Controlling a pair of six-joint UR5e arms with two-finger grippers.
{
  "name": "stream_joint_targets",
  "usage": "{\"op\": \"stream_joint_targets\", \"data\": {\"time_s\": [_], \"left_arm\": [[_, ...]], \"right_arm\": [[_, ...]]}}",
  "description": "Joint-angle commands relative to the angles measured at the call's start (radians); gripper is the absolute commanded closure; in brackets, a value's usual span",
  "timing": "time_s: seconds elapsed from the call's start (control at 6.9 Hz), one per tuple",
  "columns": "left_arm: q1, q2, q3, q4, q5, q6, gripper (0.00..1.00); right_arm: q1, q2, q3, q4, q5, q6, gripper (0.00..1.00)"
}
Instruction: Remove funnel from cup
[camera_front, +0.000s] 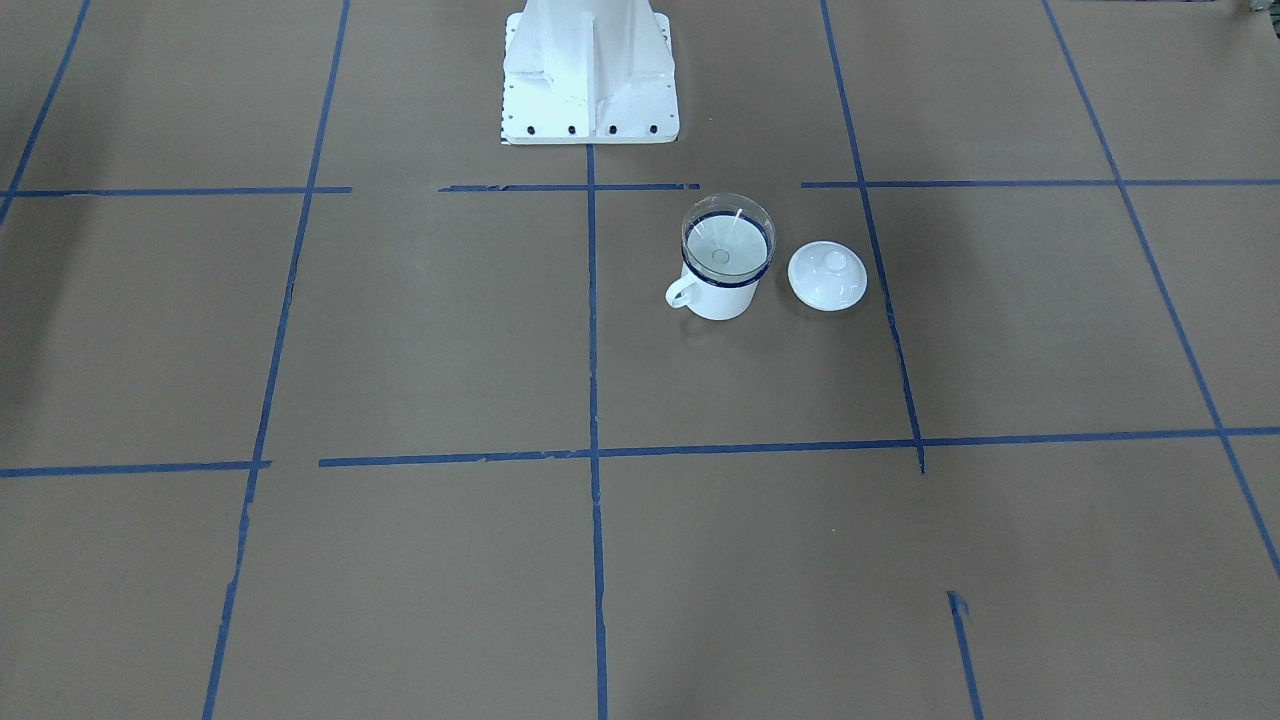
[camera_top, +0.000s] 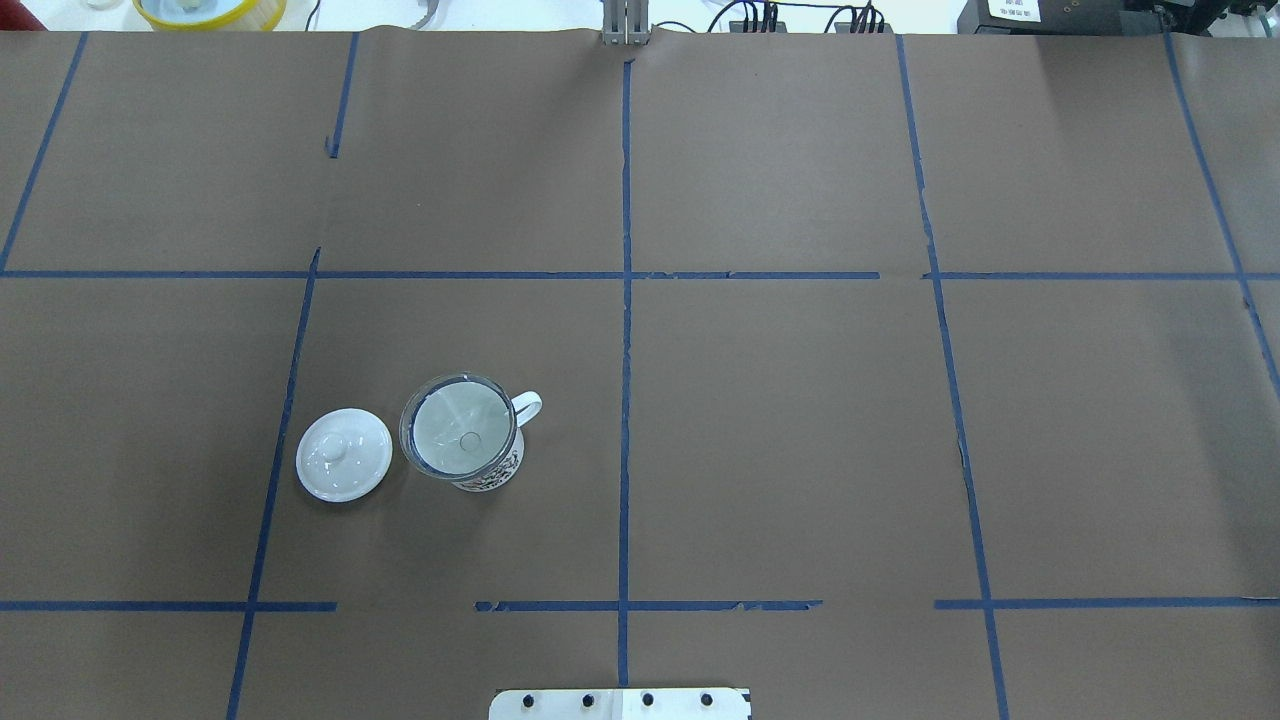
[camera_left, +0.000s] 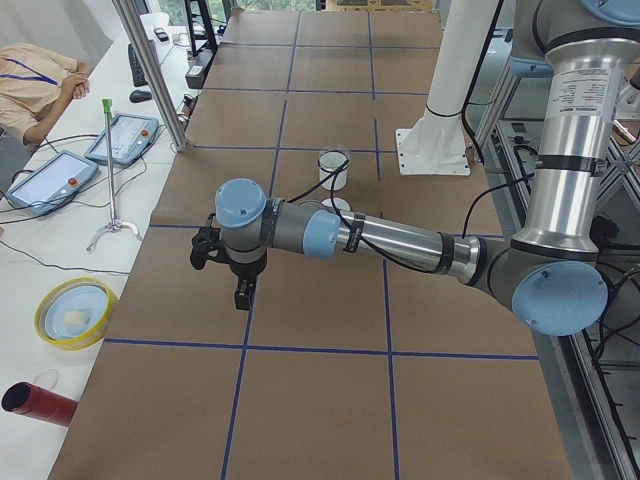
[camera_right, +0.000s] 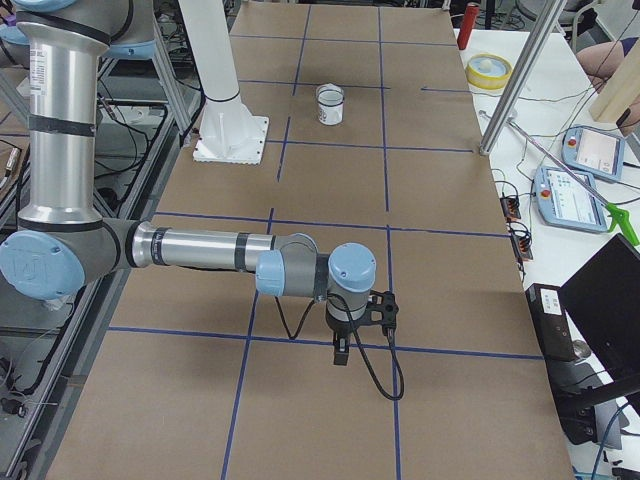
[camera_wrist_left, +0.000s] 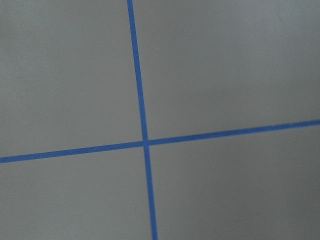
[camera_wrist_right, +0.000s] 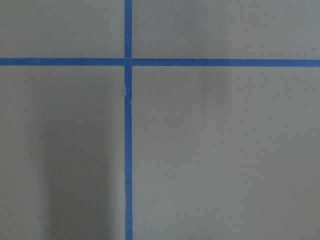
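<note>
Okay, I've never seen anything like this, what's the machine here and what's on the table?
It is a robot with two jointed arms at a table covered in brown paper and blue tape lines. Two pictures look down on the table from opposite sides, two look along it from its ends, and two come from wrist cameras, which see only paper and tape. A white cup stands there with a clear funnel sitting in it; a white lid lies beside it. The left claw and right claw hang over bare paper, away from the cup; nothing shows in them.
</note>
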Motion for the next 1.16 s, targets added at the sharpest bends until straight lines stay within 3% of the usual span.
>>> {"op": "stream_joint_targets", "data": {"time_s": [0.0,0.58,0.87,1.01], "left_arm": [[0.153,-0.039,-0.106,-0.068,0.004,-0.385,0.00],[0.493,-0.294,-0.134,-0.025,0.030,-0.916,0.00],[0.638,-0.509,-0.145,0.273,0.141,-0.951,0.00],[0.702,-0.550,-0.148,0.297,0.177,-1.017,0.00]], "right_arm": [[0.000,0.000,0.000,0.000,0.000,0.000,0.00],[0.000,0.000,0.000,0.000,0.000,0.000,0.00],[0.000,0.000,0.000,0.000,0.000,0.000,0.00],[0.000,0.000,0.000,0.000,0.000,0.000,0.00]]}}
